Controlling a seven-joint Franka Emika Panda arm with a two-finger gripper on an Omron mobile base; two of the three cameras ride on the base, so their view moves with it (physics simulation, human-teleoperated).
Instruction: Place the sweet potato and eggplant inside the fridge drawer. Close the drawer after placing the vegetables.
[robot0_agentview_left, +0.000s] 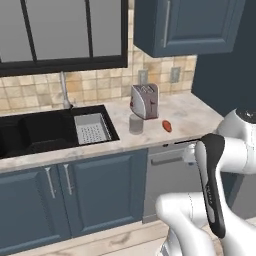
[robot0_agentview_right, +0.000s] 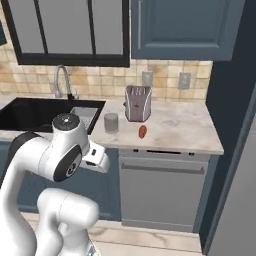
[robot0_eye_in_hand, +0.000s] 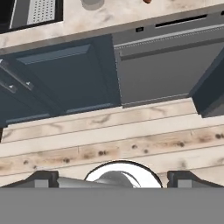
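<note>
One vegetable waits on the marble counter (robot0_agentview_left: 192, 116), and the first pick has not begun, so the step in hand is, as I judge it, the reach to it. The counter runs from the black sink (robot0_agentview_left: 45, 131) on the left, above the blue cabinet doors (robot0_agentview_left: 102, 187) and the grey dishwasher front (robot0_agentview_right: 160, 192). The toaster (robot0_agentview_left: 145, 101) stands at the back near the wall. Just in front of it sits a dull grey cup. The sweet potato (robot0_agentview_left: 167, 126), small and orange-red, lies to the right of the cup, apart from it and close to the toaster's front corner. Where the fridge drawer is I cannot tell.

The gripper (robot0_eye_in_hand: 113, 179) has its fingertips (robot0_eye_in_hand: 41, 178) spread wide with nothing between them, and the hand view looks down at the wooden floor (robot0_eye_in_hand: 113, 140) and the cabinet fronts, the counter edge far at its top. The hand needs to rise and go forward over the counter edge. The sweet potato is the target: come from above, turn the jaws across its short width, stay clear of the toaster, and close only when the tips straddle its middle
</note>
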